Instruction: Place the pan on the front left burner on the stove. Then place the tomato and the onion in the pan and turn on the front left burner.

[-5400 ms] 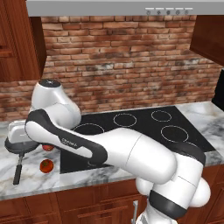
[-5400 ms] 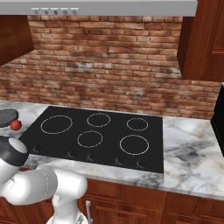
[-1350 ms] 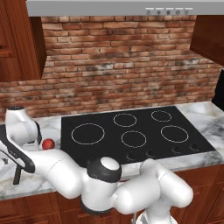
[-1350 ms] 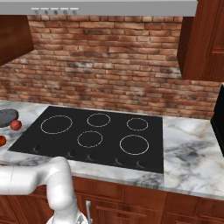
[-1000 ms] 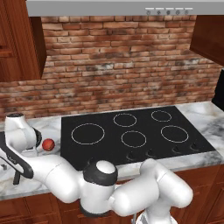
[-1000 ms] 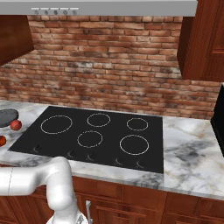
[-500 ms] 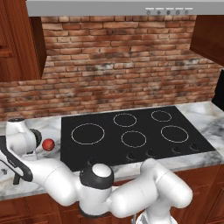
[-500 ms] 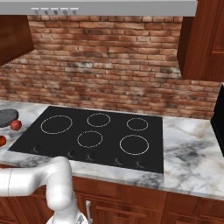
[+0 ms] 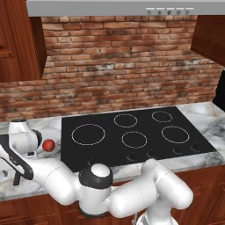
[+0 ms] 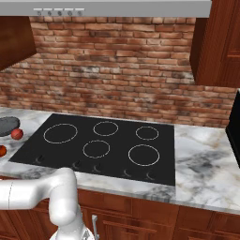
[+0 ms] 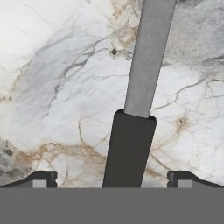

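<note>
my left base view sits behind me to my left, looking forward and down over the stove (image 9: 132, 132) toward the brick wall (image 9: 118, 66). my right base view does the same from my right, and both share the stove and the marble counter (image 10: 206, 154). my hand view looks straight down, very near the counter, along the pan (image 11: 140, 96) handle.

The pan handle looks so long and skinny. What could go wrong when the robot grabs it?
1. The open end effector straddles the handle far from the pan, so the pan may droop or twist when lifted.
2. The tomato lies right beside the pan; a swinging pan could knock it rolling across the counter.
</note>
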### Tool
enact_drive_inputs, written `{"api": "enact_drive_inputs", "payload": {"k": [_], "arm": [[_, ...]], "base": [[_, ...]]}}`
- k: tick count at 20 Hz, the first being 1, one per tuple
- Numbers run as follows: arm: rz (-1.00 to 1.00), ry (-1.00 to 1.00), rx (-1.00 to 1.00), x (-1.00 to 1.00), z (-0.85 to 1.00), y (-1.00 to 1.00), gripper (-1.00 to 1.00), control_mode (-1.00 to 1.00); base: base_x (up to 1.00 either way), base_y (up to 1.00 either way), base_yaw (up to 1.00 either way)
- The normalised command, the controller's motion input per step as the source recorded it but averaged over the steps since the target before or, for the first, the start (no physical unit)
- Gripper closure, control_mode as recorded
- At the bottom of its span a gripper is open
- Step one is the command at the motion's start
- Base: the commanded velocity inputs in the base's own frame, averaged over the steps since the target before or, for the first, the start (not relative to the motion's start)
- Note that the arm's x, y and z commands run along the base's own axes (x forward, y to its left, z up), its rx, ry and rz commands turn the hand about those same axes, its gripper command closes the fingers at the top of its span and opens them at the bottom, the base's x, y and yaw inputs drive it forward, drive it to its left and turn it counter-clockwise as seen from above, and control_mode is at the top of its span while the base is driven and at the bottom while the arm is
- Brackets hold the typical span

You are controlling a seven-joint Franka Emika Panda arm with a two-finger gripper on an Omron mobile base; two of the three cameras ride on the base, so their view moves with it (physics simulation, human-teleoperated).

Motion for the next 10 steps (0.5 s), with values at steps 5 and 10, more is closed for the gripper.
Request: {"api": "enact_drive_inputs", "payload": {"k": [5, 10], "arm": [[0.0, 0.04, 0.0, 0.0, -0.13, 0.04, -1.0, -1.0], [0.0, 0.01, 0.0, 0.0, -0.01, 0.01, -1.0, -1.0]], "base": [[0.0, 0.0, 0.0], [0.0, 0.0, 0.0]]}}
